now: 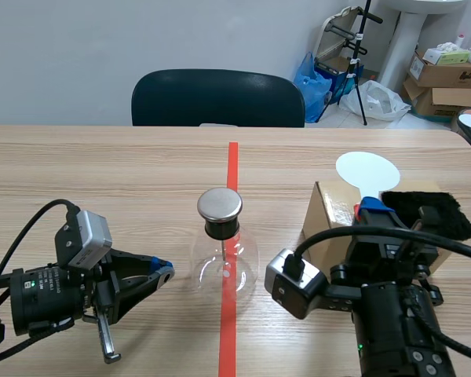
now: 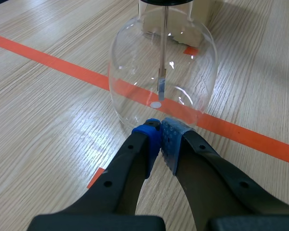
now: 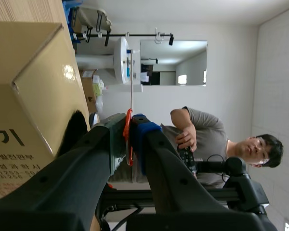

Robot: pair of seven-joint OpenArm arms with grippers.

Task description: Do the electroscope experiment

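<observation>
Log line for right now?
left gripper: shut, tips by flask base | right gripper: shut on white paddle, by box

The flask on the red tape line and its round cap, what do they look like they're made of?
Flask: clear glass, probably; the tape shows through it and highlights glint. Cap: brushed metal, it seems, with a dull grey sheen.

electroscope (image 1: 224,253) mid-table (image 1: 102,173) | box (image 1: 330,224) right of it | chair (image 1: 217,98) behind table
</observation>
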